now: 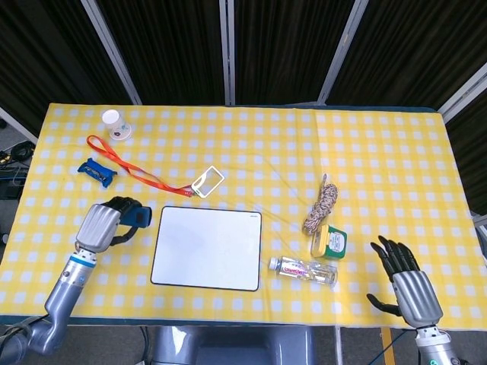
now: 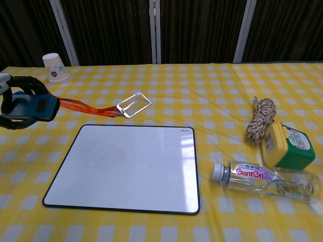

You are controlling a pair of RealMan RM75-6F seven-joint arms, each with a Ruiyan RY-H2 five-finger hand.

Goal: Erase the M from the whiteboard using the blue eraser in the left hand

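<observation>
The whiteboard [image 1: 207,248] [image 2: 126,167] lies flat near the table's front edge, and its white surface shows no marks. My left hand [image 1: 104,223] [image 2: 15,101] grips the blue eraser [image 1: 139,217] [image 2: 36,107] and hovers left of the board, clear of it. At the front right corner my right hand [image 1: 403,277] rests with its fingers spread and nothing in it; the chest view does not show it.
An orange lanyard [image 1: 125,164] with a clear badge holder [image 1: 207,181] lies behind the board. A paper cup [image 1: 112,122] and a blue packet [image 1: 97,170] sit far left. To the right are a rope bundle [image 1: 323,204], a green-yellow box and a water bottle [image 1: 303,270].
</observation>
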